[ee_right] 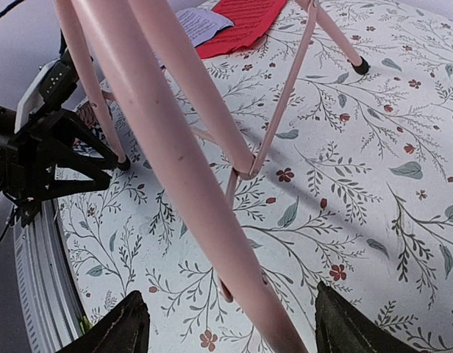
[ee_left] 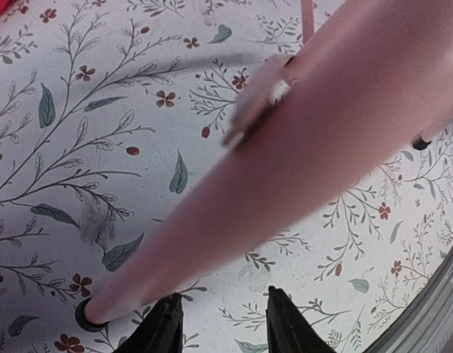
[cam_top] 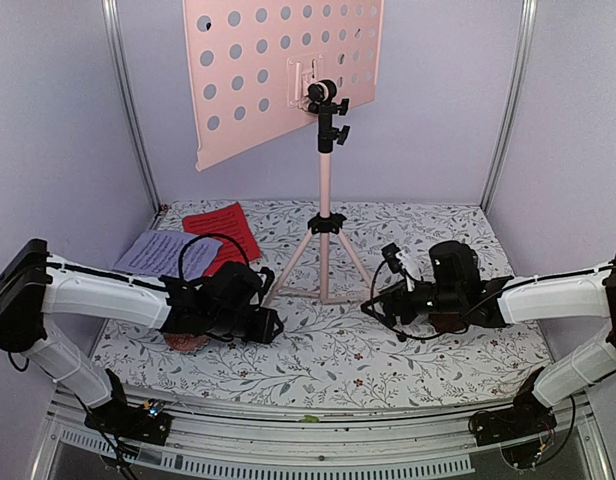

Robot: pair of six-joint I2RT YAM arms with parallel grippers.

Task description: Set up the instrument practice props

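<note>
1. Pink metal makes up the music stand (cam_top: 325, 200), which stands upright at the middle of a floral tablecloth (cam_top: 458, 230), with black knobs and clamps at its joints.
2. Its desk (cam_top: 250, 100) is a flat pink sheet pierced with rows of round holes. The clamp bracket on its back faces the overhead camera.
3. In the overhead view the mast runs straight from 12 to 6 o'clock. The desk is tilted, its long axis running from about 8 o'clock to 2 o'clock, left corner lowest.
4. Three thin pink legs spread from a black hub low on the mast and end in black feet on the cloth.
5. A red page (cam_top: 223, 232) and a lavender page (cam_top: 166, 253) lie flat on the cloth at about 10 o'clock from the tripod. The lavender one partly overlaps the red one, and both are printed.
6. At about 8 o'clock from the tripod is the left gripper (ee_left: 223, 327). Its fingers (ee_left: 164, 327) are spread with nothing between them. One leg (ee_left: 285, 169) crosses above them, its foot (ee_left: 85, 315) just beside the left fingertip.
7. At about 4 o'clock from the tripod is the right gripper (ee_right: 237, 331). Its fingers (ee_right: 123, 327) are spread wide, and another leg (ee_right: 190, 162) passes between them. Whether they touch it cannot be told.
</note>
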